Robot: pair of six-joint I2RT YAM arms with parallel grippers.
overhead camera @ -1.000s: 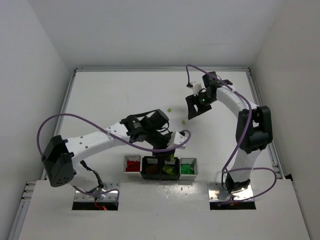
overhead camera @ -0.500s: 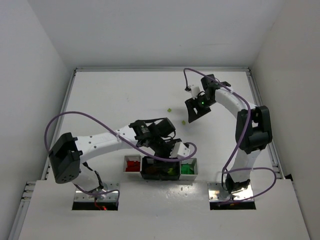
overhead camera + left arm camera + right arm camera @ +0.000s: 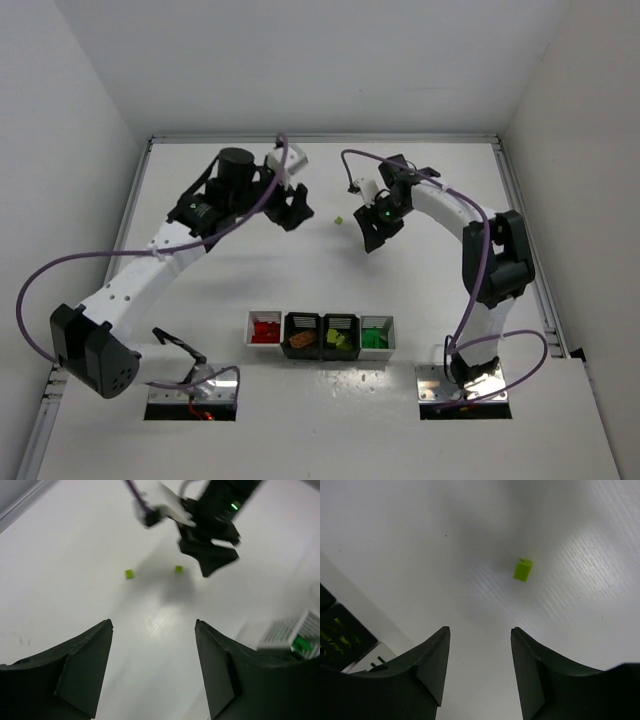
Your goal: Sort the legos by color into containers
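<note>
Two yellow-green legos lie on the white table. One (image 3: 339, 221) sits between my grippers in the top view; the left wrist view shows both, the left lego (image 3: 129, 573) and the right lego (image 3: 178, 569). My left gripper (image 3: 296, 207) (image 3: 153, 625) is open and empty, left of them. My right gripper (image 3: 370, 236) (image 3: 209, 555) (image 3: 480, 630) is open and empty, hovering by one lego (image 3: 522, 570). The containers (image 3: 320, 320) stand at the near edge and hold red, brown-orange, yellow-green and green bricks, one colour per bin.
The two arms face each other across the far middle of the table. The bin row shows blurred at the right edge of the left wrist view (image 3: 292, 635) and at the lower left of the right wrist view (image 3: 340, 630). Raised rails border the table.
My left arm has swung from over the black bins to the far left-middle of the table, gripper open. My right gripper has shifted a little left and nearer.
</note>
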